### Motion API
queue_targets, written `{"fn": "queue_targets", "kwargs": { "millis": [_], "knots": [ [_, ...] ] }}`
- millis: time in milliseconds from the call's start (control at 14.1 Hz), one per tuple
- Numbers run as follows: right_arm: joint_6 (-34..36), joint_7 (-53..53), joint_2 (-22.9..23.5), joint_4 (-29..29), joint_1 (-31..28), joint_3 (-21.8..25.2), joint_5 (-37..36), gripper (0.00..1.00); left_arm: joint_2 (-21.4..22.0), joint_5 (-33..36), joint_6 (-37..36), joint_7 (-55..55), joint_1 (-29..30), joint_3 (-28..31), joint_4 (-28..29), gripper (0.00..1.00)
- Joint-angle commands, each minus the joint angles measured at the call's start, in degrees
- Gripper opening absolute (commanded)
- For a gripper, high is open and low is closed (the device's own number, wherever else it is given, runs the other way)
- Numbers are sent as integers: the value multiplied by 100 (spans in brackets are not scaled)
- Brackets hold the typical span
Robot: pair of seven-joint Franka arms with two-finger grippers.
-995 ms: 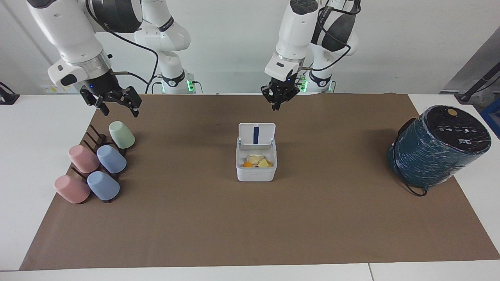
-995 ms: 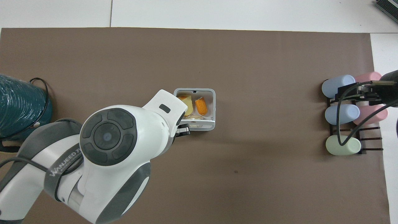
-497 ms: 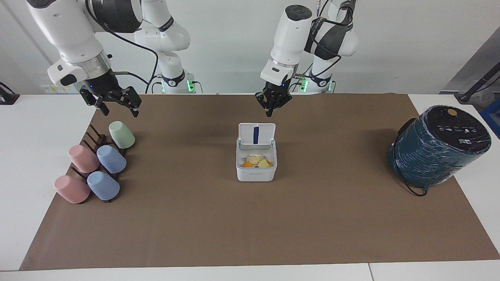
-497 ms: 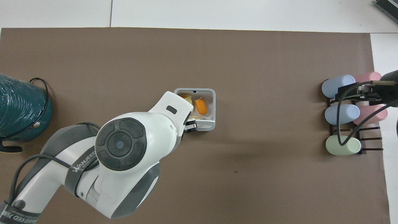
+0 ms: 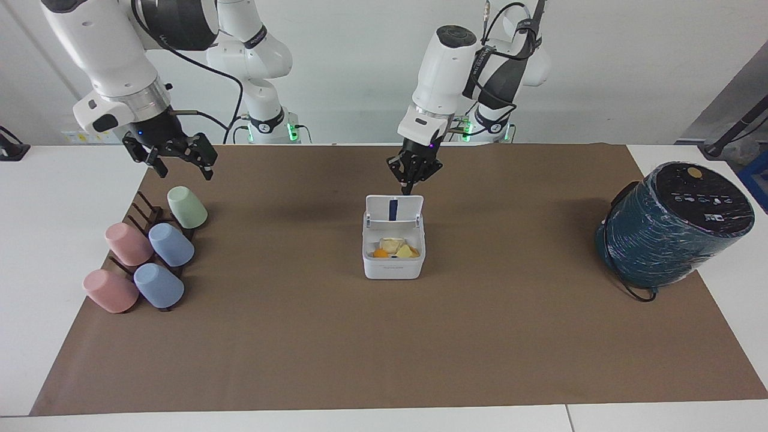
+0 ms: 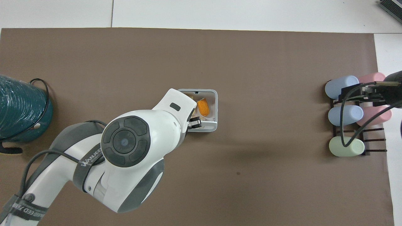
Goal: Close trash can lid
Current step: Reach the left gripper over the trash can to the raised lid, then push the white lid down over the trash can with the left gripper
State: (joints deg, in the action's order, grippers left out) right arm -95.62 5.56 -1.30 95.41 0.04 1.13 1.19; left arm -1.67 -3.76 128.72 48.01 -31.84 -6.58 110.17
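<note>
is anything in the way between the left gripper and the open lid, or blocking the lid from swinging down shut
Nothing visible. The left gripper, jaws shut, is right at the top edge of the raised lid. The food scraps lie low inside the trash can, below the rim, so the lid's swing looks clear. The right gripper waits over the cup rack.

trash can [image 6: 213, 125]: open, food scraps inside | left arm [image 6: 132, 150]: covers its robot-side corner

left arm partly blocks trash can [image 5: 393, 264], mat [image 5: 384, 348] open

Left arm [image 6: 94, 163] band: partly legible "WANJEED".
</note>
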Motion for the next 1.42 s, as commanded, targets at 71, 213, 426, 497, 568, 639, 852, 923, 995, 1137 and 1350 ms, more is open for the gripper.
{"fn": "queue_targets", "kwargs": {
  "millis": [71, 213, 426, 497, 568, 639, 852, 923, 995, 1137, 1350],
  "knots": [
    [-45, -37, -134, 163, -75, -25, 92, 100, -114, -81, 346, 86, -68, 69, 57, 0],
    [-45, -11, -142, 180, -75, -25, 100, 100, -211, -81, 565, 147, -33, 69, 22, 0],
    [-45, -11, -143, 180, -75, -25, 100, 100, -369, -90, 864, 209, -7, 78, -74, 0],
    [-45, -11, -143, 180, -75, -25, 92, 100, -448, -90, 900, 209, 11, 87, -162, 0],
    [-45, -11, -143, 180, -75, -25, 92, 100, -483, -90, 918, 209, 89, 87, -232, 0],
    [-36, -2, -143, 180, -75, -25, 100, 100, -527, -99, 918, 209, 142, 87, -311, 0],
    [-45, -11, -143, 180, -75, -25, 92, 100, -580, -99, 1049, 209, 160, 87, -321, 0],
    [-45, -11, -143, 180, -75, -25, 92, 100, -598, -107, 1111, 209, 160, 96, -321, 0],
    [-45, -2, -143, 180, -75, -25, 92, 100, -668, -116, 1164, 209, 160, 104, -321, 0],
    [-45, -2, -143, 180, -75, -25, 92, 100, -703, -116, 1260, 209, 160, 105, -338, 0],
    [-45, -11, -143, 171, -75, -25, 92, 100, -774, -116, 1296, 226, 160, 105, -365, 0]
  ]
}}
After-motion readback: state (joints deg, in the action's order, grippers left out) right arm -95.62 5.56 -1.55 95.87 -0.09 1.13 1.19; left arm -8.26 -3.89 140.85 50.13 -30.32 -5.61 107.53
